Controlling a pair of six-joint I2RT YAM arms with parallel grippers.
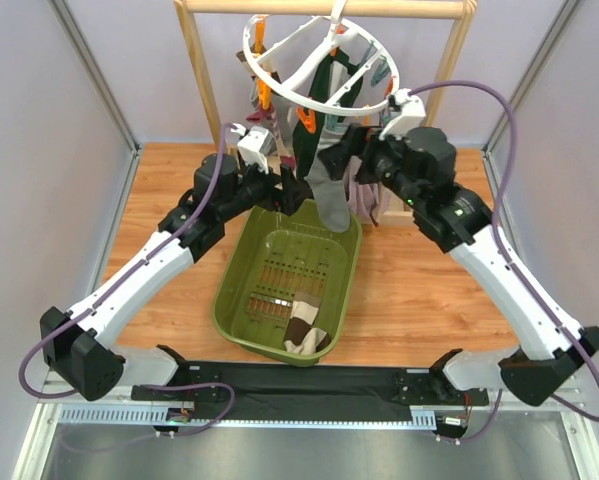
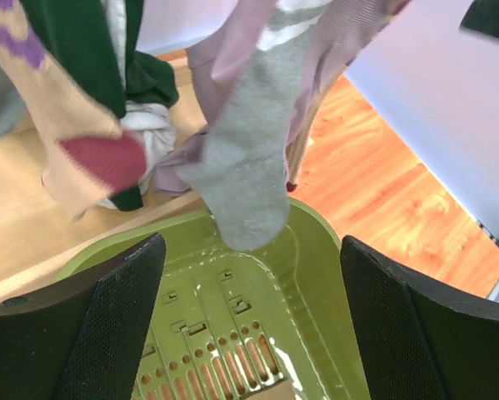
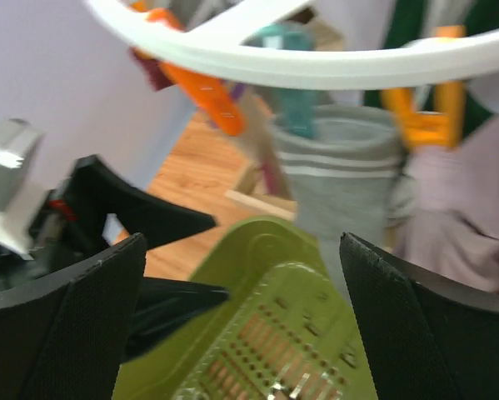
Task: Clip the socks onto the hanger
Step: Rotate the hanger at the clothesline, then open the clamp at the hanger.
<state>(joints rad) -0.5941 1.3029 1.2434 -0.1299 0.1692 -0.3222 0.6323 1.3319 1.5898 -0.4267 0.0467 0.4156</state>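
Black ribbed pads of the left end effector (image 2: 251, 283) stood wide apart with nothing between them, aimed over the far end of the olive basket (image 2: 316, 275). The toe of the grey sock (image 2: 245, 158) hung free just above and beyond the pads, touching neither.

Right end effector (image 3: 242, 250): jaws also wide apart, empty. It sat below the hanger (image 3: 316, 71) and faced the striped cuff of the grey sock, which ran up to a teal clip (image 3: 292, 96) under the white ring. The frame was blurred, so the clip's bite on the cuff could not be confirmed. An orange clip (image 3: 432, 117) hung just beside it.

The other socks (image 2: 74, 42) hung bunched under the ring towards the far edge of the tabletop (image 1: 429, 290): dark green, lilac, and a tan one with a maroon toe. The hanger itself hung from the wooden rack (image 1: 204, 80) at that far edge.

Progress, judged: the grey sock looked hung, since it dangled with both end effectors off it. One argyle sock (image 1: 304, 330) lay in the near end of the basket, not yet clipped. No other loose socks were visible on the tabletop. Task appeared nearly complete, with one sock left to pick up and clip.
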